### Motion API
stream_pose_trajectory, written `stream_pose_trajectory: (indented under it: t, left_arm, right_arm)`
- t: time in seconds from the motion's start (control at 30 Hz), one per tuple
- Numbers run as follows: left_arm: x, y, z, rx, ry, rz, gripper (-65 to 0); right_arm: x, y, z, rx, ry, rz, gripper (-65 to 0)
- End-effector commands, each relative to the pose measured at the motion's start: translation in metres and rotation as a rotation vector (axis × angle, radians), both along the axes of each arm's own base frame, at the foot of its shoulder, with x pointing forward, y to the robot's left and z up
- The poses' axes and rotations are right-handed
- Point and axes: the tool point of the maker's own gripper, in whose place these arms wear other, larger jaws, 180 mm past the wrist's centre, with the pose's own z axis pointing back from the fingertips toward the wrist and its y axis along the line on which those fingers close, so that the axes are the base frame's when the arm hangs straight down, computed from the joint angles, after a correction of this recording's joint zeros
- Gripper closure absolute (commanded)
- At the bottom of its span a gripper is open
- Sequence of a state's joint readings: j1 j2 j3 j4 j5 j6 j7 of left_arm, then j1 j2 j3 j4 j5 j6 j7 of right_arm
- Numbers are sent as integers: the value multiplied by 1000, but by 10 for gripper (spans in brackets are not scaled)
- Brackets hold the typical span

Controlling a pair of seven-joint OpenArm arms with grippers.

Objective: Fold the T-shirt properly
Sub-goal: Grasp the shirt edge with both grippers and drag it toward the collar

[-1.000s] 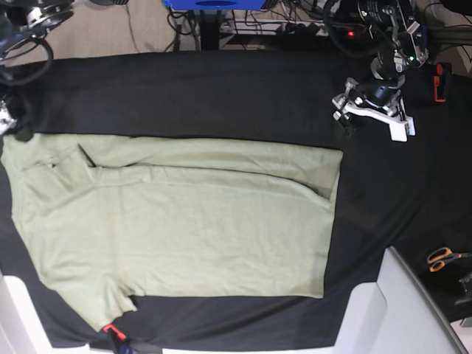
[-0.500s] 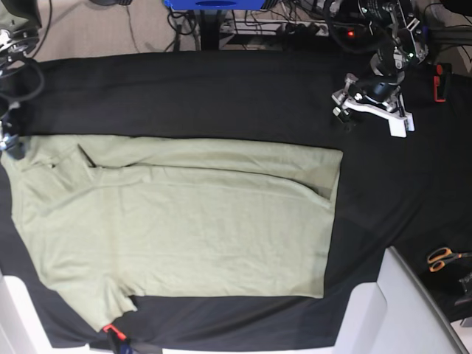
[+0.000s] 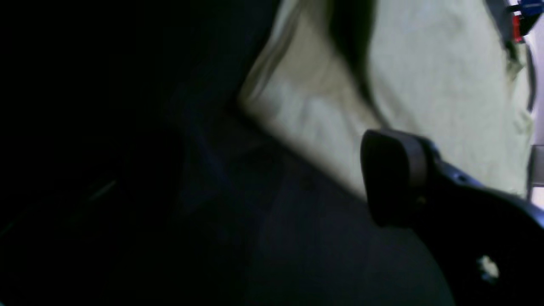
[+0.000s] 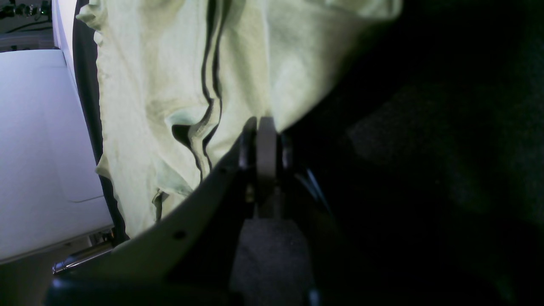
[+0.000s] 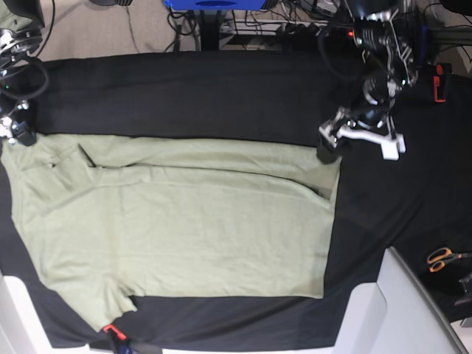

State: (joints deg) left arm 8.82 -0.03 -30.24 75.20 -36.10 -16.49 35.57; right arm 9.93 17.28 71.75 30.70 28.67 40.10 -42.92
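The pale sage-green T-shirt (image 5: 177, 221) lies flat on the black table cloth (image 5: 221, 96), its upper part folded over lengthwise. My right gripper (image 5: 18, 133) is at the shirt's far-left top corner. In the right wrist view its jaws (image 4: 263, 127) are shut, with the T-shirt's (image 4: 178, 85) edge pinched at their tips. My left gripper (image 5: 359, 140) is open beside the shirt's top-right corner. One of its fingers (image 3: 391, 170) hovers over that corner of the T-shirt (image 3: 425, 85); the other finger is over the black cloth.
Orange-handled scissors (image 5: 442, 258) lie at the right edge. A white panel (image 5: 413, 310) juts in at the bottom right, and another white panel (image 5: 11, 317) at the bottom left. Cables and a blue box (image 5: 214, 4) sit behind the table.
My left gripper came down and toward the shirt's top-right corner and opened wider. My right gripper closed at the shirt's top-left corner.
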Motion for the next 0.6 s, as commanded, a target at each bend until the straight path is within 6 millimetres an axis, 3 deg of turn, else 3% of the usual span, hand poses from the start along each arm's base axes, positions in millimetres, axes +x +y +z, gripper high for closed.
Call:
stream_pose_trajectory:
  t: [0.0, 0.2, 0.37, 0.43, 0.57]
  left_arm:
    - [4, -2, -2, -11, 8, -5, -650]
    - [25, -19, -16, -86, 29, 4, -650]
    - [35, -49, -25, -96, 19, -49, -637]
    - [35, -58, -28, -91, 5, -64, -553]
    - [33, -63, -31, -103, -3, -42, -298]
  right_arm:
    - [0, -6, 4, -8, 1, 3, 0]
    - [0, -6, 3, -8, 2, 4, 0]
    - [0, -6, 3, -8, 2, 6, 0]
    - [0, -6, 3, -8, 4, 7, 0]
    - [-1, -6, 3, -10, 5, 6, 0]
